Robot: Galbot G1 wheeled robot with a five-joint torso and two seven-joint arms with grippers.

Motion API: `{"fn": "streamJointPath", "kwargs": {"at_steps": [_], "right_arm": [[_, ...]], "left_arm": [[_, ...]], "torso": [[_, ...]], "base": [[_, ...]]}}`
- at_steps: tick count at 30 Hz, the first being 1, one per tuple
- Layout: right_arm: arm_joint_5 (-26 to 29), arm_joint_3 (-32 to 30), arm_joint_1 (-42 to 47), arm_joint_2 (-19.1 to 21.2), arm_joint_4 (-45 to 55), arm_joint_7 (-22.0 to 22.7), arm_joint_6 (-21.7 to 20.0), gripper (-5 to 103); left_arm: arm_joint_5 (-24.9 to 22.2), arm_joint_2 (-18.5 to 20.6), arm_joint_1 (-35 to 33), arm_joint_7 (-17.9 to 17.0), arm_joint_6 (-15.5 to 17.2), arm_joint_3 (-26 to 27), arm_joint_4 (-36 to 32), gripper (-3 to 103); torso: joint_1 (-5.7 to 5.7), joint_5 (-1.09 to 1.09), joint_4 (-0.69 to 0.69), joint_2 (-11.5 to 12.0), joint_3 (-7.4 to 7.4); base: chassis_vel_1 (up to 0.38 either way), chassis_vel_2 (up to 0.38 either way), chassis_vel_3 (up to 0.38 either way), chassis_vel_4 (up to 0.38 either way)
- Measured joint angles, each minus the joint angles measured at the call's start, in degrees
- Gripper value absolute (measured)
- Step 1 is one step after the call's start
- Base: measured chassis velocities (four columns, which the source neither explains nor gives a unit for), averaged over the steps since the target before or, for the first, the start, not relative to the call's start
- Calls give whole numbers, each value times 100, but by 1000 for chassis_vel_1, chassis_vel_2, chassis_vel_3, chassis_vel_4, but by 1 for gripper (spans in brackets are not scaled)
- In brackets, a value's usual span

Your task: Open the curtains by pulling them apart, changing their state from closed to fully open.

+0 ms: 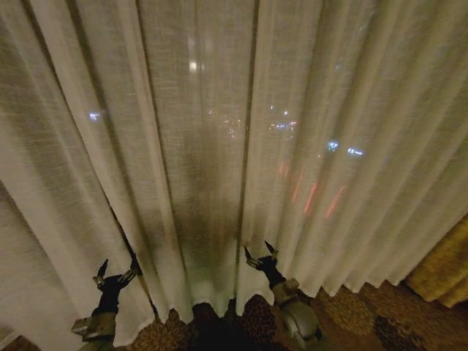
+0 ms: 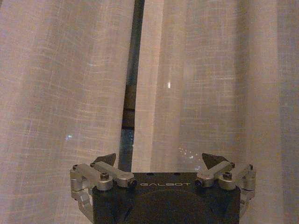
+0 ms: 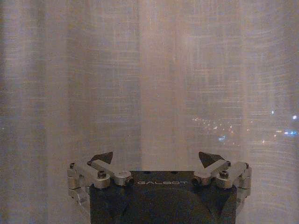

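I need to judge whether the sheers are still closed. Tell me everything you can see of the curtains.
The curtains are thin cream-white sheer fabric with a visible weave, hanging in soft vertical pleats to the patterned carpet. City lights glow through them. They hang nearly closed, with a narrow dark gap in the left wrist view. The left pincer and right pincer, both open, sit just before the fabric, gripping nothing.

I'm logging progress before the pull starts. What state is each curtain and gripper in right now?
sheer curtains: closed, hanging to the floor, a thin dark slit between panels.
left gripper: open, empty, at the fabric.
right gripper: open, empty, at the fabric.
golden drape: bunched aside.
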State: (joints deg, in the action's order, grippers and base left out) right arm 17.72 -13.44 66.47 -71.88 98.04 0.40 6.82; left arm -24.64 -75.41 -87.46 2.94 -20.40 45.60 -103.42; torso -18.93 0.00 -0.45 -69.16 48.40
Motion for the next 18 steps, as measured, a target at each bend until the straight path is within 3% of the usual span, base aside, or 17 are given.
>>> {"fn": "streamJointPath", "kwargs": {"at_steps": [9, 18], "right_arm": [[252, 206, -714, -128, -722, 73, -50, 100], [359, 382, -1523, -439, -1737, 492, -218, 100]], "left_arm": [[0, 0, -1, 0, 0, 0, 0, 100], [0, 0, -1, 0, 0, 0, 0, 100]], "torso": [[6, -1, 0, -2, -2], [5, -1, 0, -2, -2]], "base": [[0, 0, 0, 0], [0, 0, 0, 0]]}}
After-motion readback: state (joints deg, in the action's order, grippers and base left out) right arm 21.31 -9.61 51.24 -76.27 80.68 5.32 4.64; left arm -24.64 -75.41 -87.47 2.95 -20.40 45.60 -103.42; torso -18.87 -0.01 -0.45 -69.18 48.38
